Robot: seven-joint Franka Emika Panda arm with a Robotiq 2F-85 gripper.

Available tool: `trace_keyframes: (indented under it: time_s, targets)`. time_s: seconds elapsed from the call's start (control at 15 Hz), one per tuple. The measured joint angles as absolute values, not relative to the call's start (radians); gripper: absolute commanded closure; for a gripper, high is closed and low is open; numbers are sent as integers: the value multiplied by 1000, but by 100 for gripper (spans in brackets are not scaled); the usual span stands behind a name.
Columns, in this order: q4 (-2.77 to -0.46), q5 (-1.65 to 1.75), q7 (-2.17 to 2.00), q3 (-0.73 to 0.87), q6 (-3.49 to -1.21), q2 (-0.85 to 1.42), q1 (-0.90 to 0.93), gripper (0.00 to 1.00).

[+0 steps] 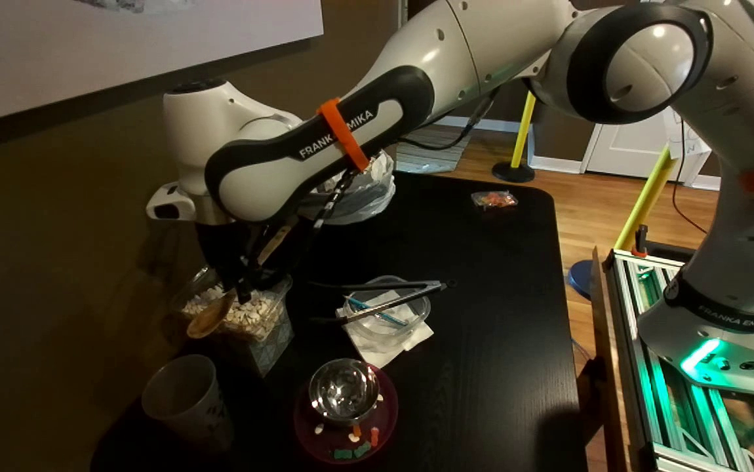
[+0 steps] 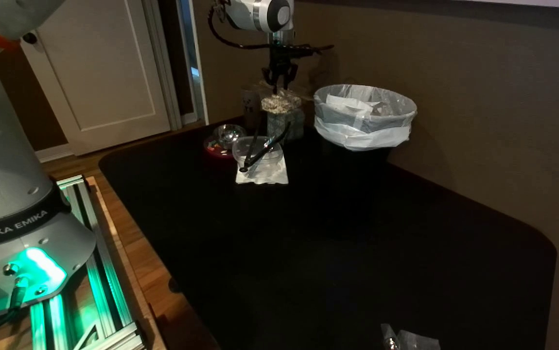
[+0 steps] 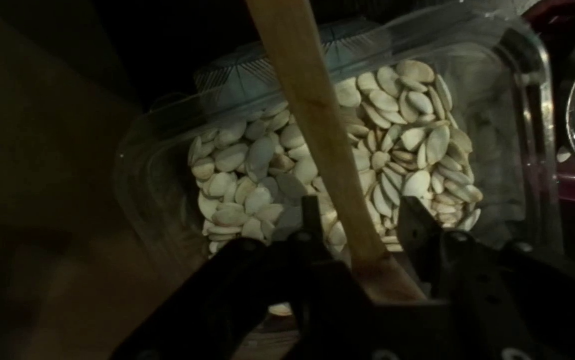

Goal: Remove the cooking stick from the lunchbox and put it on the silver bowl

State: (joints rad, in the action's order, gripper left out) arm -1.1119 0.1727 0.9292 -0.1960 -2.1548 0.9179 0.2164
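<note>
The cooking stick is a wooden spoon; its bowl end sticks out past the near rim of the clear lunchbox in an exterior view. The lunchbox holds pale seeds, and the stick's handle lies across it in the wrist view. My gripper is open, with its fingers on either side of the stick and gaps on both sides. In an exterior view my gripper points down over the seeds. The silver bowl stands on a dark red plate; it also shows in an exterior view.
Black tongs lie across a clear round container on a white napkin, beside the lunchbox. A cup stands near the lunchbox. A lined bin stands by the wall. A candy packet lies at the table's far end.
</note>
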Motion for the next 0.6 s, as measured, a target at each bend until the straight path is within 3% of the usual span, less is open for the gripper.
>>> trace_keyframes:
  time_s: [0.13,0.2,0.6]
  targets:
    - [-1103,173,929,-196,-2155,926,217,99]
    - [-1100,173,929,-196,-2155,928,217,100]
    - [-1089,172,929,-201,-2155,926,217,96]
